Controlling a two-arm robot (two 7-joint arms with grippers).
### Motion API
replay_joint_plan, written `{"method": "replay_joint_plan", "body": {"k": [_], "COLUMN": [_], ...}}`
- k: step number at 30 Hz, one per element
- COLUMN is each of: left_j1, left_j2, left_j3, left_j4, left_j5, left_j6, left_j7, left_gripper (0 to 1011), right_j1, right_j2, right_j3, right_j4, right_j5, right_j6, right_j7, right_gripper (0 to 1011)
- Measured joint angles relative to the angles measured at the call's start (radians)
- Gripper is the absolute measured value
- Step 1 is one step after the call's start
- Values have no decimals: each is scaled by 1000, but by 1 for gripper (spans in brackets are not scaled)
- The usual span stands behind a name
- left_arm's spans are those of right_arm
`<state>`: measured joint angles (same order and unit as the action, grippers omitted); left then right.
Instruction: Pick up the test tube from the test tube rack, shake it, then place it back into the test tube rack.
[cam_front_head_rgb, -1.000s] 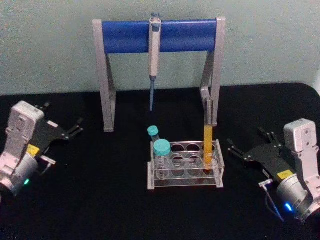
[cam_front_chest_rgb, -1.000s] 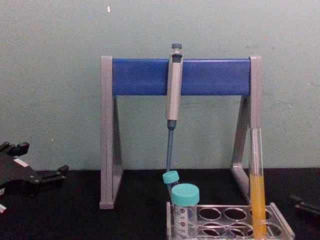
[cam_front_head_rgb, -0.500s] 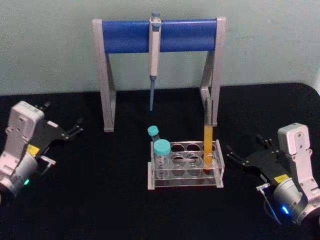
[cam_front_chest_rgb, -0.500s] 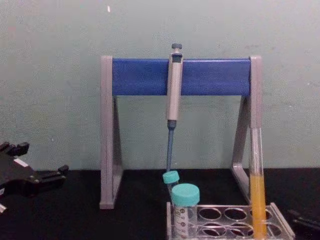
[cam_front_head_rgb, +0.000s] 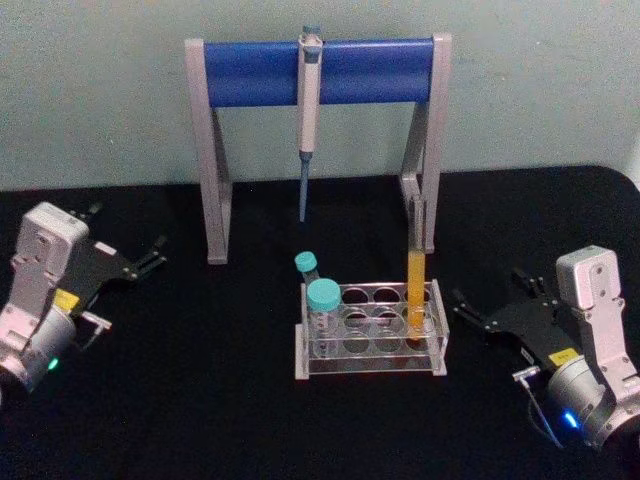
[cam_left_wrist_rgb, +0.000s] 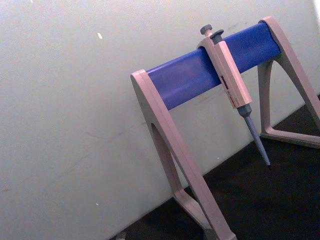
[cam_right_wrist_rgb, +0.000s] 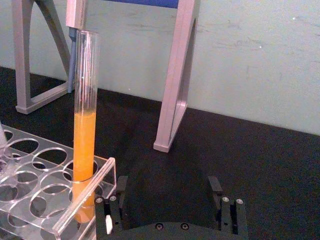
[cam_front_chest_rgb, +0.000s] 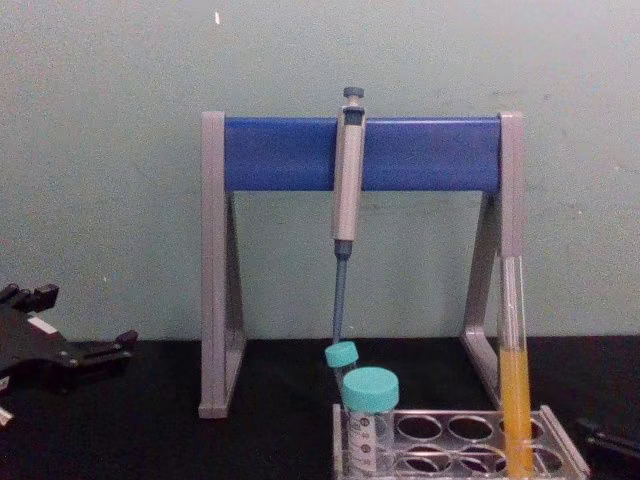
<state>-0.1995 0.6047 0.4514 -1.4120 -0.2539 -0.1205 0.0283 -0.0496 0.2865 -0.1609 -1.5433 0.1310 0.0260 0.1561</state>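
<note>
- A grey stand with a blue crossbar rests on the black worktop.
- A pipette hangs from the crossbar, tip pointing down, clear of the worktop.
- A pale wall rises behind.

Grey wrist housings, black claws, yellow stickers, glowing status lights.

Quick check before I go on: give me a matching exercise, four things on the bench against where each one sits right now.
Things:
1. test tube
2. pipette
3. right tool
4. left tool

Places:
A. hanging from the blue bar of the stand
B. far left of the table, away from the rack
C. upright in the right end of the test tube rack
D. just right of the rack, open, apart from it

Pairs: 1-C, 2-A, 3-D, 4-B
</note>
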Motion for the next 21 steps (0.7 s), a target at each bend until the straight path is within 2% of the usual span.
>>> {"method": "replay_joint_plan", "body": {"k": [21], "left_j1": [0], "left_j2": [0], "left_j3": [0], "left_j4": [0], "left_j5": [0], "left_j6": [0], "left_j7": [0], "left_gripper": [1001], "right_j1": [-1], "right_j2": [2], "right_j3": [-1], "right_j4": [-2], "right_j5": [3], "right_j6": [-1], "right_j7": [0], "right_gripper": [1000]}}
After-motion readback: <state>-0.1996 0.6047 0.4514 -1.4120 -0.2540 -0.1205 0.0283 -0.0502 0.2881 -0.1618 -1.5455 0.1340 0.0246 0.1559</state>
